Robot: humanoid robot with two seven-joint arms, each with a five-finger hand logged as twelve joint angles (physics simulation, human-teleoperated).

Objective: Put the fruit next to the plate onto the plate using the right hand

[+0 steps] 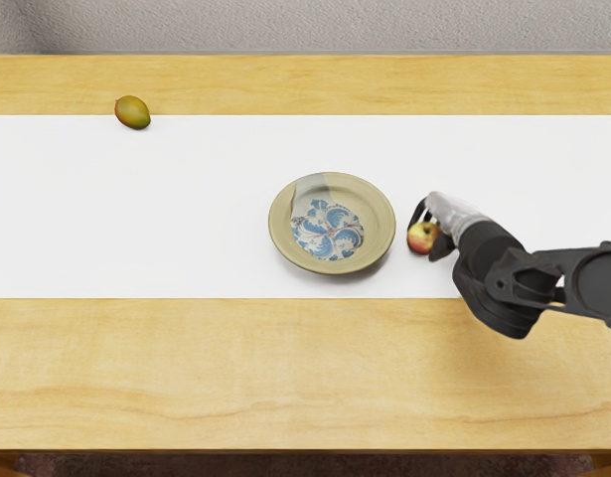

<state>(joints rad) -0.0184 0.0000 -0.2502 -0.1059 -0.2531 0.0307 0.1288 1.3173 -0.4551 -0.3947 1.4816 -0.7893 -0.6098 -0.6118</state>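
The wooden counter (285, 368) fills nearly everything I see, and a broad white runner (136, 219) lies across its middle from one side to the other. My right arm (543, 283) comes in from the right edge, dark and bulky, angled up and to the left over the seam between bare wood and runner.

The plate (281, 221) sits on the runner near the centre. It is round with an olive-coloured rim and a blue and white pattern in its well, and nothing lies on it.

My right hand (452, 221) is just off the plate's right side, its pale wrist section leading to dark fingers (418, 211). They are curled narrowly around the apple (420, 238): one arches over its top and down its left side, and another presses at its lower right.

The apple, red and yellow, is held this way just beside the plate's right rim, apart from it and not on it. I cannot tell whether it is resting on the runner.

A small green and orange mango (132, 112) lies far off at the upper left, on the runner's top edge.
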